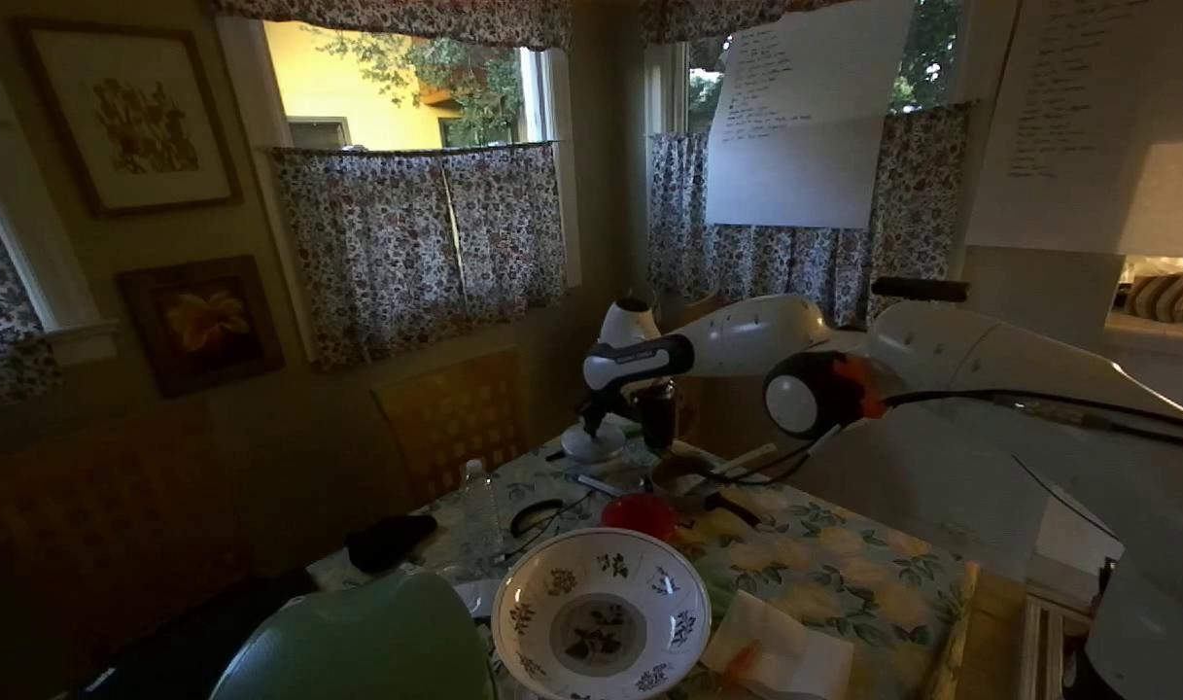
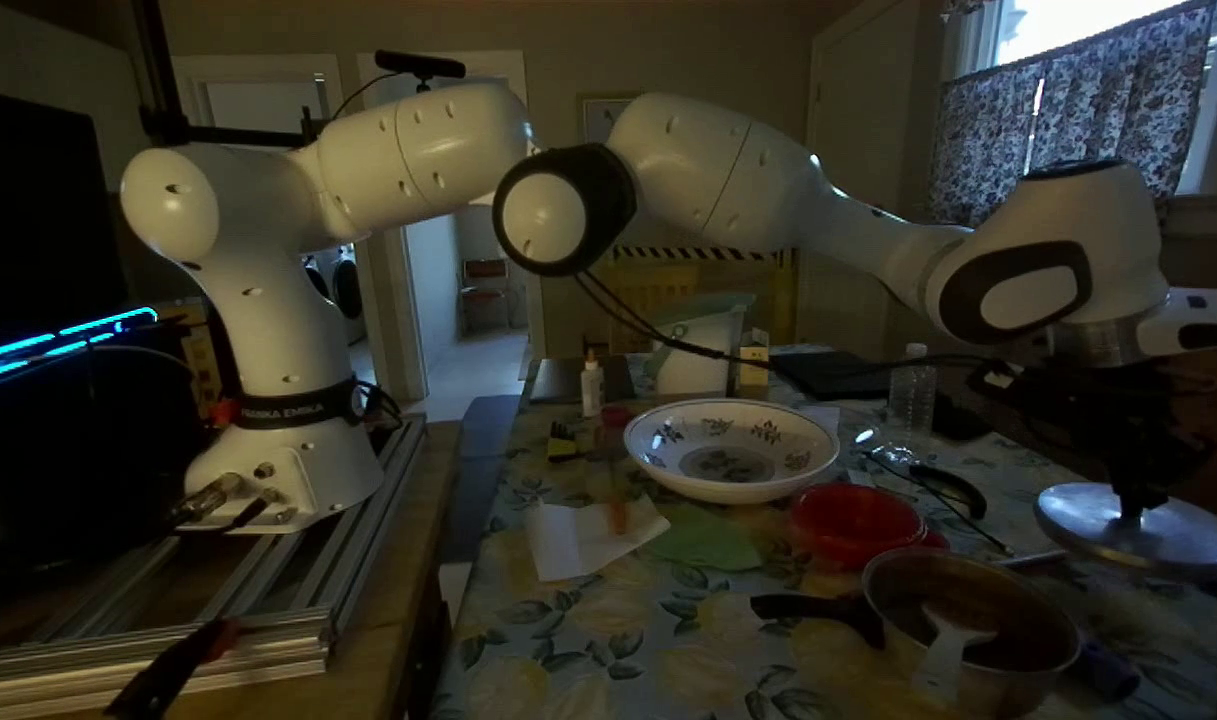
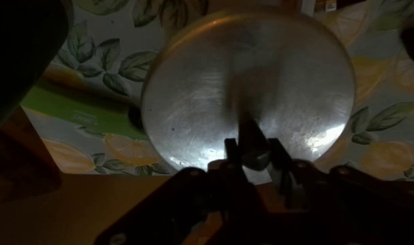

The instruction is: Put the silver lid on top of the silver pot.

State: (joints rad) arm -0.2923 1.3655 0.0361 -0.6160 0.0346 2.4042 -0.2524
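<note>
White and jointed, the robot arm (image 2: 748,180) reaches from left to right above the bench (image 2: 608,630) in an exterior view, bending down at the right. Lemons and leaves are printed on the cloth (image 1: 824,549) that covers the bench. Next in size comes the floral bowl (image 2: 733,490), upright and toward the far side. The silver pot (image 2: 1028,610) stands near and to the right, its dark handle (image 2: 818,607) pointing left. The silver lid (image 2: 1083,530) is to the right of the pot, apart from it and roughly level; it is held clear of the bench. The end effector (image 3: 255,149) is narrowed and grips the lid at its middle, as the wrist view shows. A red bowl (image 2: 858,540) sits between the floral bowl and the pot. Upright, a clear bottle (image 2: 910,395) stands to the right of the floral bowl. A white squeeze bottle (image 2: 592,390) with an orange tip stands farther off, to the left of the floral bowl. A pale utensil (image 2: 948,640) rests inside the pot. Smallest is the dark knob (image 3: 256,143) of the lid, with one finger (image 3: 279,153) of the end effector on either side.
</note>
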